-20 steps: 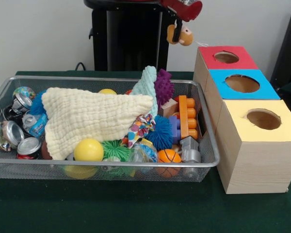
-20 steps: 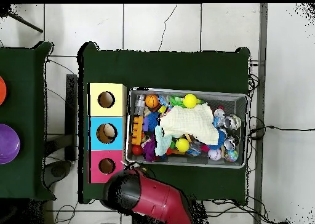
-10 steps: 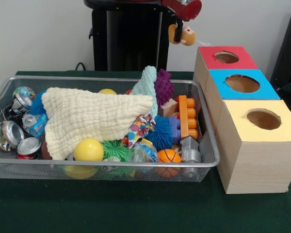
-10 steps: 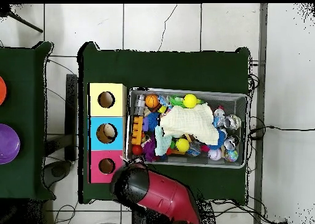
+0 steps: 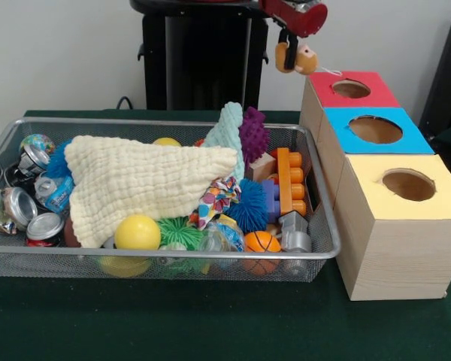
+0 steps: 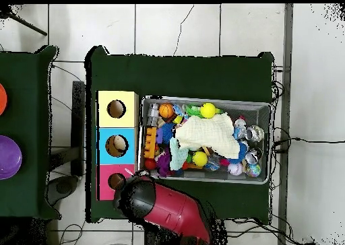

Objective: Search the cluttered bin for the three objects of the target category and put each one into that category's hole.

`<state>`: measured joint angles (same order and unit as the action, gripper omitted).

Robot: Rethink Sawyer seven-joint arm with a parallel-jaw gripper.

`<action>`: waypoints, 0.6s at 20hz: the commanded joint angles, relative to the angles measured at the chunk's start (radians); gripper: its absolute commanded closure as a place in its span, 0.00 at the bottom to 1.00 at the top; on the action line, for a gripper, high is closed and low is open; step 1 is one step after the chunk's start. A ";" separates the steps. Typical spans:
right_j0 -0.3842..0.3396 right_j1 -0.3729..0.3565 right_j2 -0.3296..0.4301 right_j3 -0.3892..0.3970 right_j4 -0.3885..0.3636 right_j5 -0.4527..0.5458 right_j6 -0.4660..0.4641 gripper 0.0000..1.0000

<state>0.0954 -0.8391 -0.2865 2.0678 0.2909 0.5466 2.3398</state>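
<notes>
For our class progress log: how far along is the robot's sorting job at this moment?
Done: something pale already lies inside the blue box's hole. In hand: the gripper hangs beside the red box, carrying a small orange-and-tan toy, not yet dropped. Left: the wire bin is full of clutter; which pieces belong to the category cannot be told.

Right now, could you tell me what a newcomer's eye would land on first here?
Probably the wire bin crammed with toys, a big cream cloth draped across its middle. Next, the three boxes beside it, topped red, blue and yellow. The hand holds a small orange toy near the red one.
</notes>
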 commanded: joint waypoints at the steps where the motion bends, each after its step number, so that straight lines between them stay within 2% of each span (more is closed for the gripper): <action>1: 0.007 0.036 0.122 -0.047 0.081 0.015 0.176 1.00; 12: 0.055 0.044 0.091 -0.101 0.101 0.093 0.227 1.00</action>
<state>0.1401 -0.8373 -0.2501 2.0592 0.3409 0.5466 2.3398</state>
